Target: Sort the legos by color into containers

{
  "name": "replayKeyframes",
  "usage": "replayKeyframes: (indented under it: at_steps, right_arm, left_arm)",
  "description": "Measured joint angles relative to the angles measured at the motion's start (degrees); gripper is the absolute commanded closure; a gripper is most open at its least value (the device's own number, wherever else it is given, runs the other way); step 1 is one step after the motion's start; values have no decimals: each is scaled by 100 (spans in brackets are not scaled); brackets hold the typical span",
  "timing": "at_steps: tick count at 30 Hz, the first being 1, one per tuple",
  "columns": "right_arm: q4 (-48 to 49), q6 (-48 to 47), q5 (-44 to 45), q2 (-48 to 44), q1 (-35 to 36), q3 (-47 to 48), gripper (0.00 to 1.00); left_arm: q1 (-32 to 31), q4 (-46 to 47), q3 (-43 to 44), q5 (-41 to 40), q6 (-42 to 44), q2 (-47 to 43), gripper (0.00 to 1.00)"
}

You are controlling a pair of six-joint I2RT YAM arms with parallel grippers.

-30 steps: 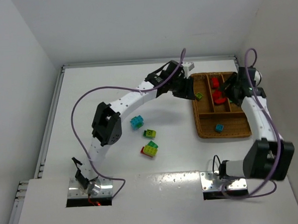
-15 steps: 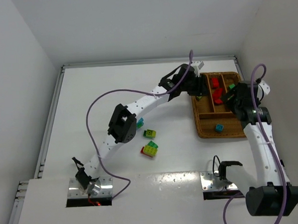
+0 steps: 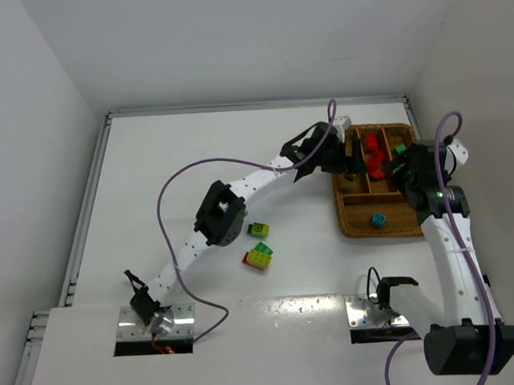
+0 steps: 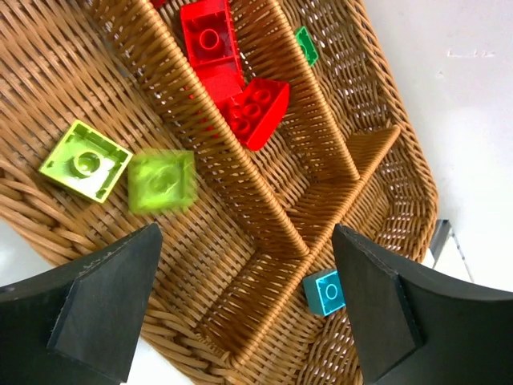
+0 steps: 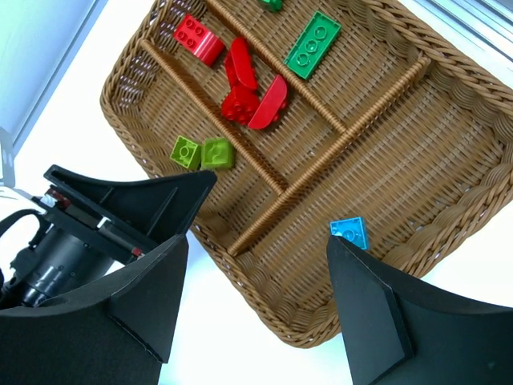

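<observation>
The wicker tray (image 3: 355, 226) lies at the right of the table. My left gripper (image 4: 247, 233) hangs open over its left compartment. Below it, one yellow-green lego (image 4: 85, 160) lies flat and a second (image 4: 162, 181) shows blurred beside it, free of the fingers. Red legos (image 4: 256, 112) fill the middle compartment, a green one (image 4: 305, 45) lies in the right one, and a cyan one (image 4: 325, 292) sits in the near cross compartment. My right gripper (image 5: 255, 241) is open and holds nothing, above the tray's right side.
On the table left of the tray lie a green brick (image 3: 258, 230) and a stack of red, yellow-green and green bricks (image 3: 259, 256). The left arm's elbow (image 3: 219, 216) hangs near them. The left gripper's dark fingers (image 5: 128, 200) show in the right wrist view.
The left gripper has reached further over the tray and opened, dropping the yellow-green brick into the left compartment. The right arm pulled back, then stayed nearly still.
</observation>
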Motion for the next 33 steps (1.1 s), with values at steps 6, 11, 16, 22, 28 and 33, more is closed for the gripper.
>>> replayKeyframes:
  at_steps: [6,11,16,22,28,33]
  right_arm:
    - [42,-330,-396,282,-9,201,28]
    - [170,-754,-1154,1095,26,599,28]
    - [181,-1058,-1532,1926,1134,863,28]
    - [238,-2004,-1764,3460,3545,1729,29]
    - [57,-3220,-2002,4551,4843,1963,30]
    - [15,-3888,-1950,4931,5274,1963,30]
  left_arm:
    - [28,-348,-730,-271,409,-682,8]
    - [188,-1016,-2087,-931,820,-2352,10]
    - [898,-1303,-3626,-1945,1027,-4227,10]
    - [2308,-1851,-5390,-2774,863,-5563,4]
    - [3084,-2347,-6387,-3049,817,-6319,4]
    - [3379,-2332,-6422,-3045,844,-6822,4]
